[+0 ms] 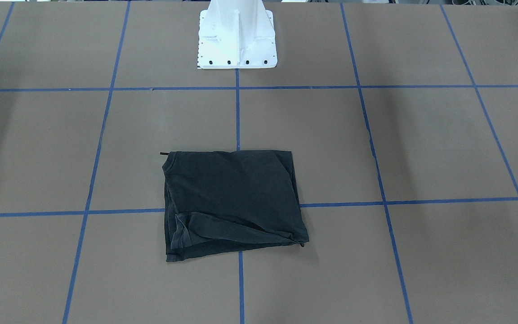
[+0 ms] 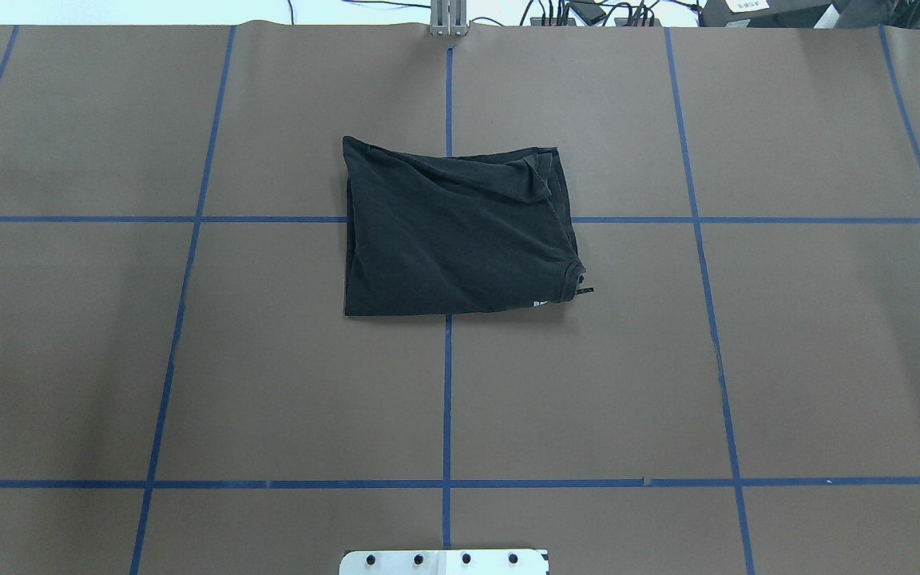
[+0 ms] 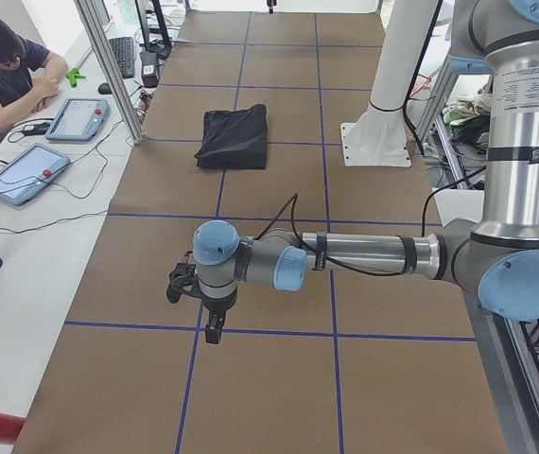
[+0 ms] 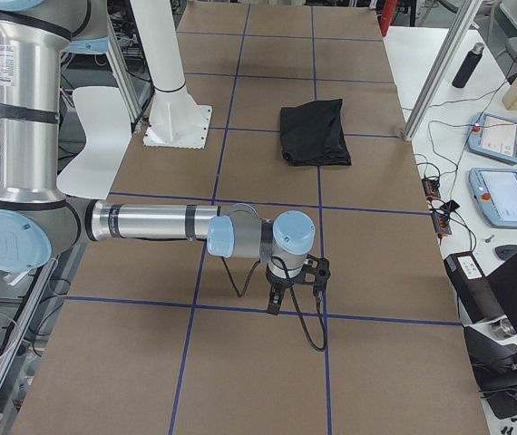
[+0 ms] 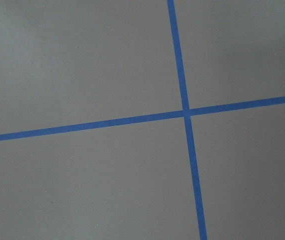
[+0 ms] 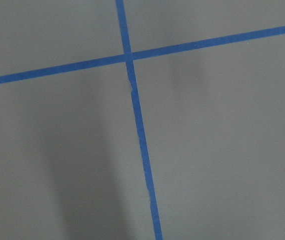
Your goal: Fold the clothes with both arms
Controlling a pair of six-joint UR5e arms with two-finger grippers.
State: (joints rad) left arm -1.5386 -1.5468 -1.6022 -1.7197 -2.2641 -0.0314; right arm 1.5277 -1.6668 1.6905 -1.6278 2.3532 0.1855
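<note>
On the brown tabletop [image 2: 188, 359], seen from overhead, the black T-shirt [image 2: 452, 231] lies folded into a rough rectangle over a crossing of blue tape lines [image 2: 446, 399], toward 12 o'clock from the white pedestal [image 2: 444, 561], with its collar edge at the 4 o'clock corner. Both arms are well apart from it: the left arm [image 3: 364, 253] reaches out low with the left gripper [image 3: 215, 331] pointing down above the bare tabletop, and the right arm [image 4: 150, 220] does likewise with the right gripper [image 4: 275, 304]. Each gripper shows only in a side camera, so whether it is wide or narrow cannot be told, though neither holds the T-shirt.
</note>
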